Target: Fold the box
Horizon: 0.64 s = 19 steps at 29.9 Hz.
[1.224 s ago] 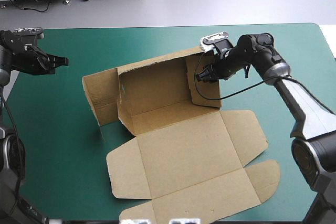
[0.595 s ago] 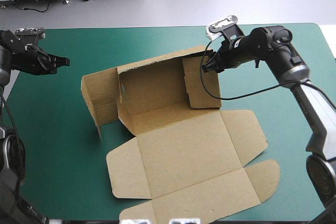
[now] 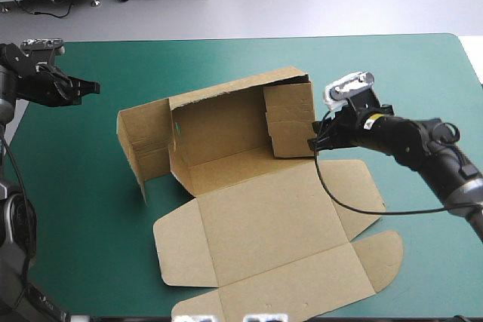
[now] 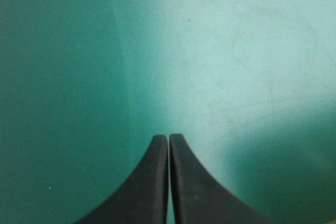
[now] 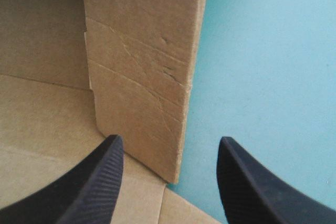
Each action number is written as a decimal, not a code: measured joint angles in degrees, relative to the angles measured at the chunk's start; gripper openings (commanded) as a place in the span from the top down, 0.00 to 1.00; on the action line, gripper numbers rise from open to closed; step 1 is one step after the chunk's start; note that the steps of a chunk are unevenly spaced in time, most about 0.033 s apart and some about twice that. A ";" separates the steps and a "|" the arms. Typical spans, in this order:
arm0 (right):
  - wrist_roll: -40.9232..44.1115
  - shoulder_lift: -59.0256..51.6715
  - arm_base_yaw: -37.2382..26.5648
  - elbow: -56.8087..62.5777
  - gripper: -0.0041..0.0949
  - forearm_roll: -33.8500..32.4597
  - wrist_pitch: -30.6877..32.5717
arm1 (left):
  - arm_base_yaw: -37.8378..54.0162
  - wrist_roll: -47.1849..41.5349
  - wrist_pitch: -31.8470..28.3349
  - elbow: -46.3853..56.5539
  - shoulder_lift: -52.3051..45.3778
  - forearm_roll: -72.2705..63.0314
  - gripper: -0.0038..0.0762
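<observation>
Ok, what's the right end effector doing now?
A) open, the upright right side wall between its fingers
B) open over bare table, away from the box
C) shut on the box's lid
A: the right end effector stands open, the box's upright side wall in line between its fingers.

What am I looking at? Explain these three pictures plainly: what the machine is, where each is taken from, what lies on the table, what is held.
This is a robot with two arms at a table under a teal-green cover. One picture looks down from above and behind it; the other two come from a camera on each wrist, looking along that arm's tool. On the table lies a brown box, partly folded: back and side walls raised, lid flat. The left tool hovers shut and empty over bare cover near the table's left edge. The right tool is open, facing the near edge of the box's right side wall. Nothing is held.
</observation>
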 measured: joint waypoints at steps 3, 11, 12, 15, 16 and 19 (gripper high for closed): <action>-5.63 -0.95 0.00 7.25 0.45 5.90 -11.01 | 0.00 0.00 -0.17 0.00 0.00 0.00 0.95; -24.52 4.33 0.66 10.08 0.44 23.22 -20.00 | 0.00 0.00 -0.17 0.00 0.00 0.00 0.96; -26.30 5.14 0.85 10.08 0.44 25.18 -20.13 | 0.00 0.00 -0.17 0.00 0.00 0.00 0.96; -30.56 7.06 1.24 9.58 0.44 29.89 -20.38 | 0.00 0.00 -0.17 0.00 0.00 0.05 0.96; -31.85 7.61 1.50 8.99 0.44 31.12 -20.47 | 0.00 0.00 -0.17 0.00 0.00 0.05 0.96; -36.41 9.86 2.54 6.59 0.46 34.17 -21.31 | 0.00 0.00 -0.23 0.00 0.00 0.11 0.96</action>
